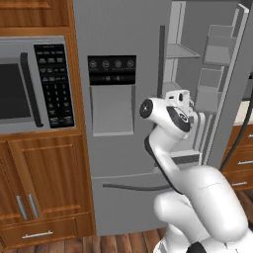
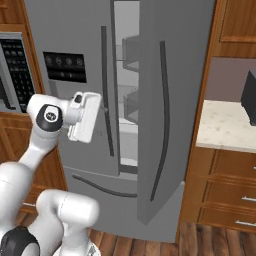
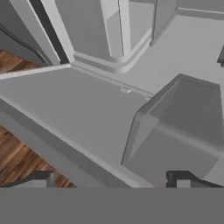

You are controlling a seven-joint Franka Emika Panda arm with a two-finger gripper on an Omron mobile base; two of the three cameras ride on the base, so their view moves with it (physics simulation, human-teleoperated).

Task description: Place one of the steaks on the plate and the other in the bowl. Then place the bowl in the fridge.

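Observation:
The fridge (image 1: pixel 113 39) is a tall grey unit with a dispenser panel (image 1: pixel 111 70). Its left door is shut and its right door (image 2: pixel 170 100) is swung open, showing pale shelves and door bins (image 1: pixel 217 54). My white hand (image 1: pixel 180 103) is raised at the open gap, level with the middle shelves, and also appears in the right base view (image 2: pixel 85 117). In the hand view my gripper (image 3: pixel 111 181) is open with nothing between its fingertips (image 3: pixel 43 179), looking at the inner face of the open fridge door (image 3: pixel 87 118) and a grey bin (image 3: pixel 183 127). The steaks, plate and bowl are out of view.
A built-in microwave (image 1: pixel 29 84) with a black keypad sits left of the fridge, above wooden cabinets (image 1: pixel 44 183). To the right of the open door stands a pale counter (image 2: pixel 225 125) over wooden drawers (image 2: pixel 230 195), with a dark object (image 2: pixel 249 97) on it. The floor is wood.

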